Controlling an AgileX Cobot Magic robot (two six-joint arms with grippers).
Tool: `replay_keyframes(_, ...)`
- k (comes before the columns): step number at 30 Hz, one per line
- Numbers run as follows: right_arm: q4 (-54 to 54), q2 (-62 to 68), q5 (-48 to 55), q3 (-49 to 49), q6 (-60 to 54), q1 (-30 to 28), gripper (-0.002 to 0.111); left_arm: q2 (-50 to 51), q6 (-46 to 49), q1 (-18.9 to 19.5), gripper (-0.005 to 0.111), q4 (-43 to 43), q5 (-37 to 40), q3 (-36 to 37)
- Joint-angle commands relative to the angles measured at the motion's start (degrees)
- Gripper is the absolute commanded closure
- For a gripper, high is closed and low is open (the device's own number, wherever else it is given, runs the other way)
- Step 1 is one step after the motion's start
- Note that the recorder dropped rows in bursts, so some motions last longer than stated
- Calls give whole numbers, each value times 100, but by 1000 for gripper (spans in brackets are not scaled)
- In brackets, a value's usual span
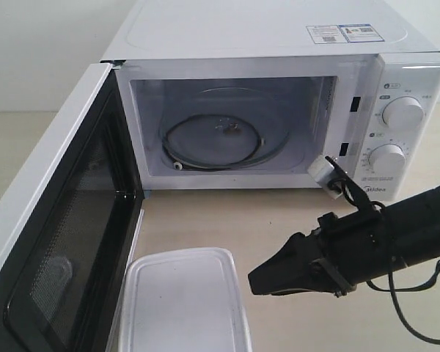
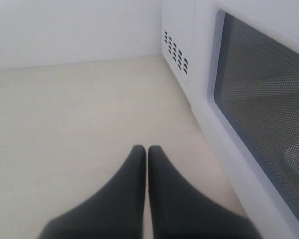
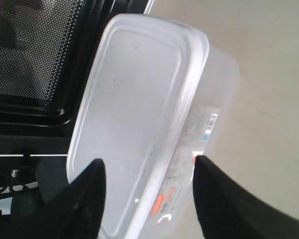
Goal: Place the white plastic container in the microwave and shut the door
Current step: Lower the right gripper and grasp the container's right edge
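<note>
The white microwave [image 1: 279, 44] stands at the back with its cavity showing. Its door [image 1: 66, 220] is swung wide toward the front left. The white plastic container [image 1: 182, 301], lid on, sits on the table in front of the door. My right gripper [image 1: 258, 282] hovers just right of it, open and holding nothing. In the right wrist view the container [image 3: 134, 99] and its red-and-white label lie beyond the spread right gripper [image 3: 147, 160]. My left gripper [image 2: 147, 148] is shut and empty above the table, beside the outer face of the door [image 2: 259, 99].
Inside the cavity a roller ring [image 1: 214, 143] lies on the floor. Two round knobs [image 1: 403, 114] sit on the right panel. Black cables trail from the right arm [image 1: 396, 242]. The beige table [image 1: 279, 220] stretches between the microwave and the container.
</note>
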Motion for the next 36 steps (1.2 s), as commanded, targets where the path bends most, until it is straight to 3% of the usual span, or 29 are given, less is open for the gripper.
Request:
replay_keyframes(1,235,435,234,-148,-345,-17,58,-14,-56,9,103,9,-12,23)
replay_keyframes(14,496,1101,684,-199,-905,-17,58,-14,-56,9,103,9,-12,23)
replay_keyframes(17,643,1101,659,-199,-905,205,58,-14,-56,9,103,9,-12,23)
replay_keyframes(26,1139,1101,-516,-351,-945,991,58,-14,-56,9,103,9,-12,23)
replay_keyframes(36,1167,1101,-493,-351,-898,992,59,-14,-56,9,103,9,-12,23)
